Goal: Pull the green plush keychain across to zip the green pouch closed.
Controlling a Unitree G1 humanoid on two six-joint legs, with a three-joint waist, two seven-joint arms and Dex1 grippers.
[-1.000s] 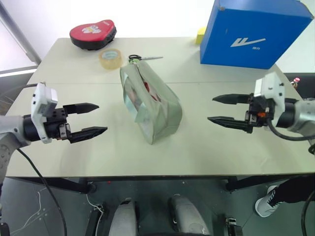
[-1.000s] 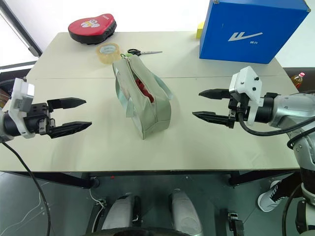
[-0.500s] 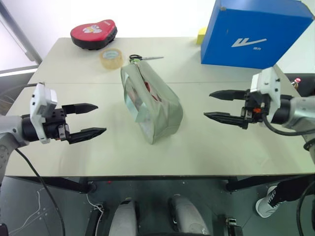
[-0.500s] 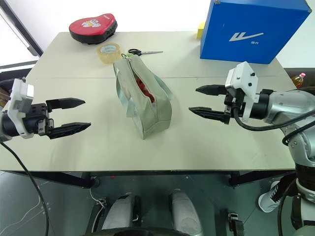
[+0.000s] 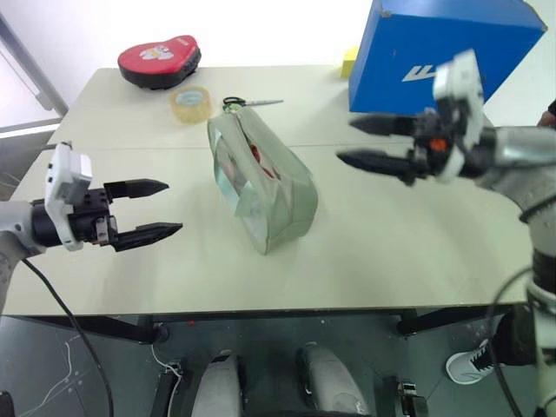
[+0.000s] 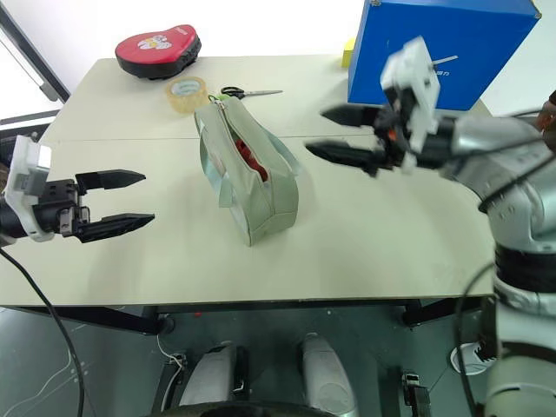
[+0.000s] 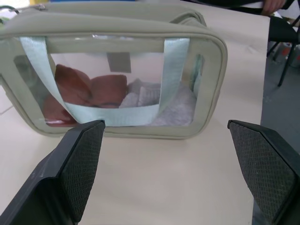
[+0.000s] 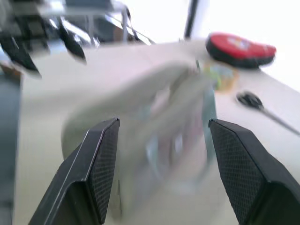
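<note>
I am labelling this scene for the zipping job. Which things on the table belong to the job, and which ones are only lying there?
Belong to the job:
- green pouch, standing mid-table, red and white items inside
- green plush keychain: at the pouch's far end, too small to make out

Only lying about:
- red heart-shaped case
- tape roll
- scissors
- blue box
- small yellow block

The green pouch (image 5: 263,186) stands mid-table, tape roll (image 5: 192,102) and scissors (image 5: 250,103) behind.

Grey arms, white wrist blocks, black cables; each end effector (image 5: 146,209) has 2 black fingers.
</note>
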